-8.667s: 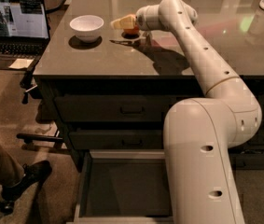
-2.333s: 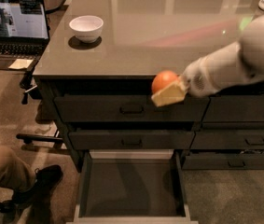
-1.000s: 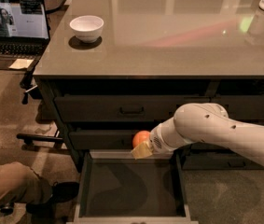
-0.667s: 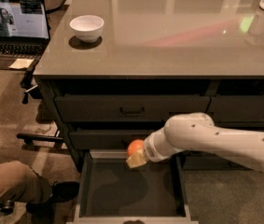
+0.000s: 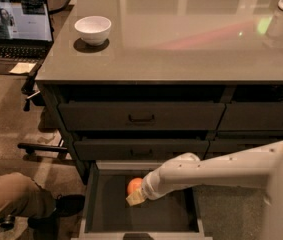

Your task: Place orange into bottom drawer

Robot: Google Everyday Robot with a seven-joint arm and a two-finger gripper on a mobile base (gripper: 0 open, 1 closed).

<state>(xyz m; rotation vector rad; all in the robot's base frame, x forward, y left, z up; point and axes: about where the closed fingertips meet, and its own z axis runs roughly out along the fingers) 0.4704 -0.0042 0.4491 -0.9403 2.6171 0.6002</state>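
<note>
The orange (image 5: 134,185) is a small round fruit held in my gripper above the open bottom drawer (image 5: 95,194), near its back left part. The drawer is wide and shallow, with a pale rim and a dark floor, pulled out below two shut drawers with pull handles. My gripper (image 5: 136,194) reaches in from the right on a long white arm and sits right at the orange, its pale fingertips (image 5: 133,199) just below and in front of the fruit. The arm hides the orange's right side.
A white bowl (image 5: 93,29) stands on the glossy countertop (image 5: 191,39) at the left. An open laptop (image 5: 13,29) sits on a side surface at far left. A person's leg and shoe (image 5: 26,204) lie on the floor left of the drawer.
The arm carried the orange from the countertop down past the upper drawers. It has now lowered further, and the orange is still held above the bottom drawer.
</note>
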